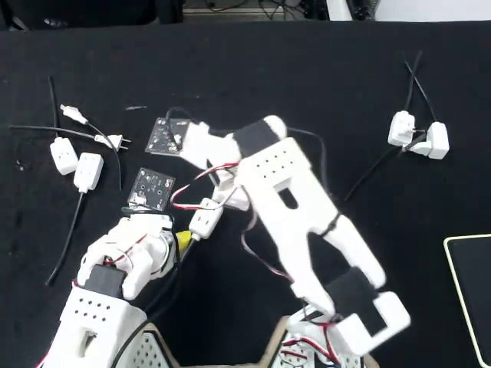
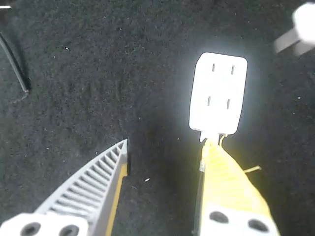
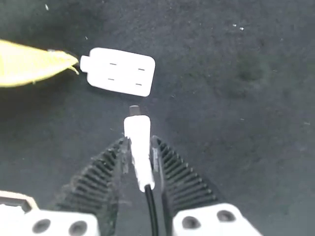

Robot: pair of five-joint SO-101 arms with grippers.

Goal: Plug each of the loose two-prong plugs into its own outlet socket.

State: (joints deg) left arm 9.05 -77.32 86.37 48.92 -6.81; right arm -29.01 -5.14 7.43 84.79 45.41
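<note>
Holding a white two-prong plug point(image 3: 138, 140) by its body, the right pincer point(image 3: 139, 145) is clenched on it, ribbed fingers on either side. The black cable trails back between the fingers. The plug's prong end points forward at the white outlet socket point(image 3: 120, 72), close to it but not touching. The socket lies flat on the black table point(image 3: 246, 98) just ahead of the pincer tips, four slots facing up.

Left pincer point(image 2: 165, 146): released, nothing between the fingers. Its yellow finger point(image 2: 224, 182) touches the small tab on the socket's near end. The grey finger point(image 2: 98, 182) sits off to the side, clear of the socket.

High view: the socket lies between the two pincers. Farther out, beyond the left pincer, two white socket blocks point(image 1: 88, 170) and two loose plugs point(image 1: 113, 140) with black cables lie on the table. Well apart, out past the right arm point(image 1: 307, 222), sits a far pair of blocks point(image 1: 437, 140) with cables.
</note>
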